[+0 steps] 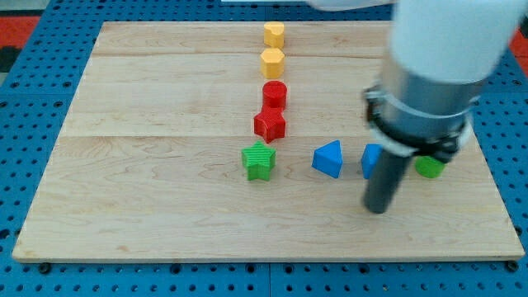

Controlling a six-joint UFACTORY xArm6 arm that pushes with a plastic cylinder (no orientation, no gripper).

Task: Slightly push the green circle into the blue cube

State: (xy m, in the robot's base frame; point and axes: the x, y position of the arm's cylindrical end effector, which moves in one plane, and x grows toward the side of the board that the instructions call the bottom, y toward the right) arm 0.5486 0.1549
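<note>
Rod with no pincer, so no grip state applies; my tip [377, 208] rests on the surface [165, 214] below the blue cube [370, 159]; green circle [429, 167] lies just right; risk: tip catches the cube first, shifting it.

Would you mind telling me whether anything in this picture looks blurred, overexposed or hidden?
Camera view: the arm's white housing is soft and washed out, near the lens; the blocks look sharp under even light; my tip is blurred; the arm hides part of the blue cube and green circle.
</note>
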